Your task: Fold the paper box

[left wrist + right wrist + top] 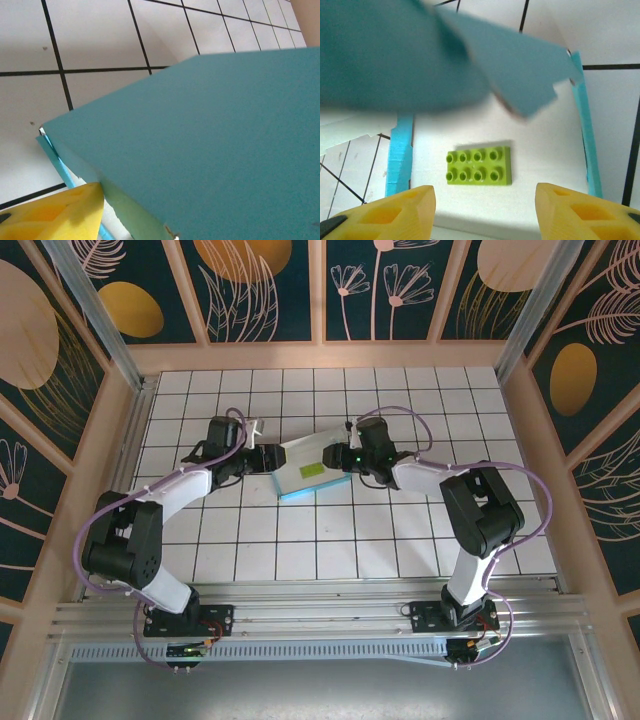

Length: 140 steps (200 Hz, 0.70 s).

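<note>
Paper box [300, 475] sits on the counter [300, 550] between both arms, green brick [479, 165] inside. Right fingers [395, 215] partly open at its wall, likely readying a flap. Left fingers [60, 212] sit beside a raised flap; their spread cannot be told.

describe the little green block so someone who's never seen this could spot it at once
At the middle of the white tiled table lies the paper box, white inside with light blue edges. On its white floor rests the little green block, the one yellow-green thing there, a flat rectangle with two rows of four studs.
</note>
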Tool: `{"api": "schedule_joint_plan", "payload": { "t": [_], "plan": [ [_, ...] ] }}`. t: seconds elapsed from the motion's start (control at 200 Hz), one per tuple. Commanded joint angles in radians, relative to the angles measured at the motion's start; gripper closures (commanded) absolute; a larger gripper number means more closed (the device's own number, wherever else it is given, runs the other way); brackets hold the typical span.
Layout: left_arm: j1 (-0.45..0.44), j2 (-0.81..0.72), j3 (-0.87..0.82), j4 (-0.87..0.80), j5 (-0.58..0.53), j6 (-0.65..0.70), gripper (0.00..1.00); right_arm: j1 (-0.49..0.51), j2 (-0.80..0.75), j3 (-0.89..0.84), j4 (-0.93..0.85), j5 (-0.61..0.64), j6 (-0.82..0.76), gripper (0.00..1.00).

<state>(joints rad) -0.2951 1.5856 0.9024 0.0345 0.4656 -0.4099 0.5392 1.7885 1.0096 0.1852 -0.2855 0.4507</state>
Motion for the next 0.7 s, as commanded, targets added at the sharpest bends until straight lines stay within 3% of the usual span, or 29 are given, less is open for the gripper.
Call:
{"api": "schedule_joint_plan", "payload": {
  "t": [0.0, 0.445, 0.601, 0.696],
  "plan": [
    [-0.006, -0.015, -0.038, -0.01, 0.015, -0.016, 0.37, 0.022, -0.035, -0.017, 0.021, 0.035, -0.024, 0.44],
    [-0.008, -0.012, -0.04, -0.018, -0.012, 0.005, 0.37, 0.013, -0.147, -0.081, 0.06, 0.055, -0.084, 0.38],
    [-0.009, -0.018, -0.031, -0.021, -0.014, 0.008, 0.37, -0.091, -0.203, -0.096, 0.081, -0.037, -0.179, 0.22],
    [-0.01, -0.075, -0.051, -0.009, -0.049, 0.007, 0.38, -0.141, -0.166, -0.018, 0.026, -0.136, -0.288, 0.15]
  ]
}}
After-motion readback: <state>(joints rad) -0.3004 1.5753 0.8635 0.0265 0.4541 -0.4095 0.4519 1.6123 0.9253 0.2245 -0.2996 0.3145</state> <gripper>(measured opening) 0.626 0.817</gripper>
